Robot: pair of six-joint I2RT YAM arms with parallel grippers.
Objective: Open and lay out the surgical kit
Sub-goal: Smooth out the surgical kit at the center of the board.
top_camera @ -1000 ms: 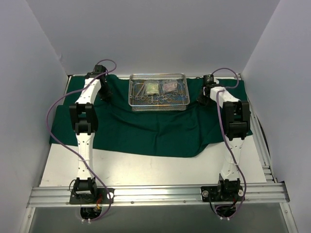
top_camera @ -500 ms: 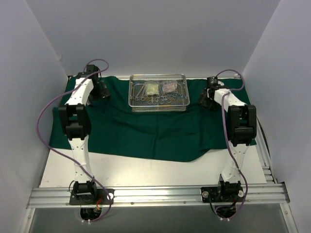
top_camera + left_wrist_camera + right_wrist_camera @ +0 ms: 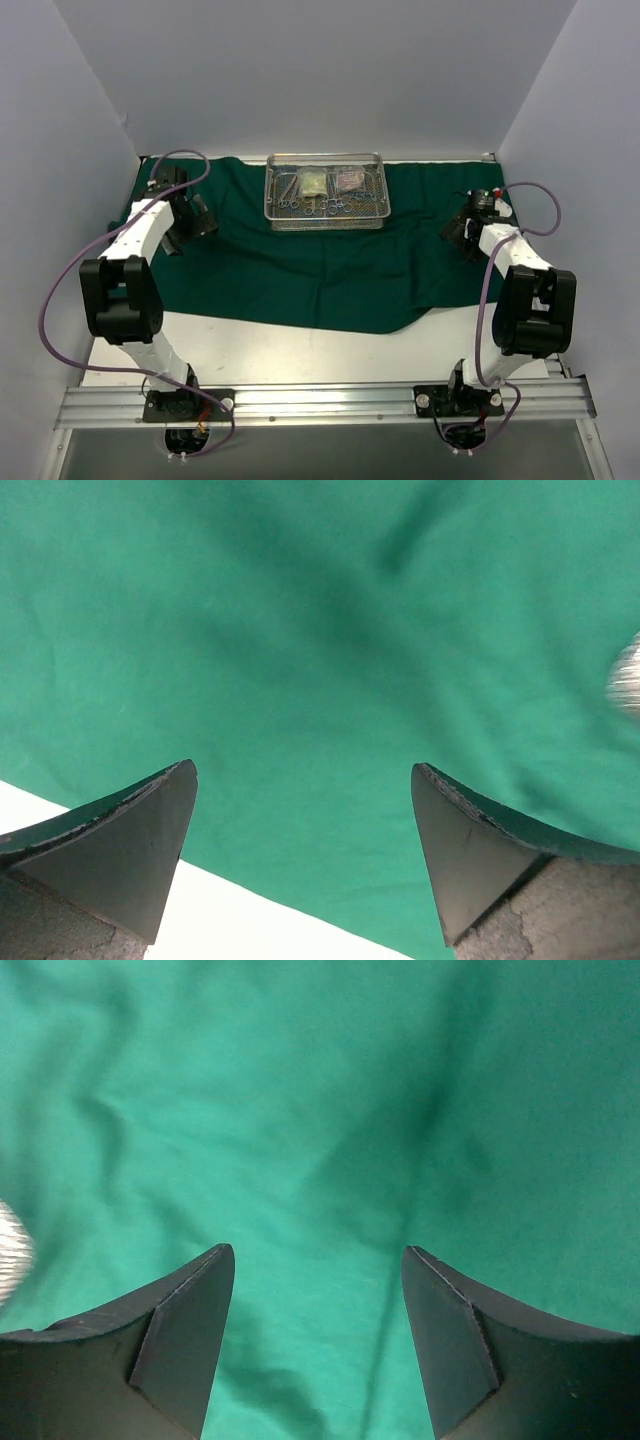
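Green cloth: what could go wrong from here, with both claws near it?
The mesh tray stands on the cloth; if the open left claw or right claw pinches and pulls it, the tray may slide and its clamps may spill. Folds near the right claw could snag a finger.

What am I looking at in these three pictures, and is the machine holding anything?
Two robot arms are bolted at the near edge of a white table: the left arm and the right arm. The wide picture comes from a fixed camera above and behind them. The other two pictures come from a camera on each wrist, looking past that arm's own two dark fingers: the left gripper and the right gripper. Both are open and hold nothing. Under them lies a dark green cloth, spread over the table. At its far side stands a wire-mesh tray holding small steel clamps and two clear pouches.
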